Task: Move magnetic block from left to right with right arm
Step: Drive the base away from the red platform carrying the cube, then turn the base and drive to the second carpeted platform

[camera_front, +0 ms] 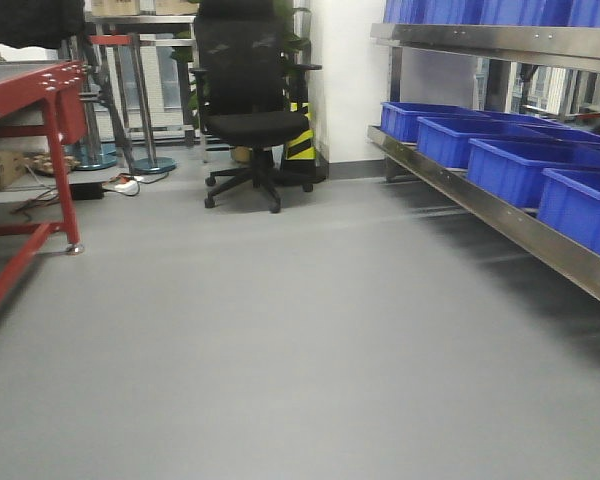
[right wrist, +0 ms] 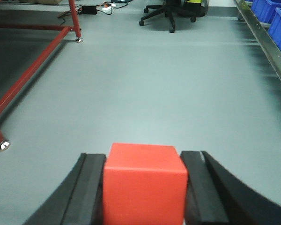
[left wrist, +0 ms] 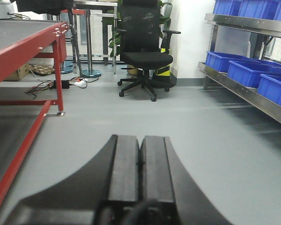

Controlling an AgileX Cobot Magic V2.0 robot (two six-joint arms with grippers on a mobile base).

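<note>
Right gripper: the right gripper [right wrist: 143, 187] is squeezing the magnetic block [right wrist: 144, 183], one black finger [right wrist: 89, 187] pressed on each side of it.
Block: the red cube sits between those fingers, up in the air above the gray floor [right wrist: 145, 89]. It is not resting on anything I can see.
Left gripper: the left gripper [left wrist: 140, 164] has its two fingers pressed together with nothing between them.
How to do it well: I think the job is to keep the squeeze firm, carry the cube slowly to the right side, lower it flat, and only then let go.
Floor: smooth, gray and bare near the arms.
Room: a red worktop [left wrist: 23, 51] stands on the left, a black chair [camera_front: 245, 110] at the back, and blue bins [camera_front: 520, 165] on a metal shelf on the right.
</note>
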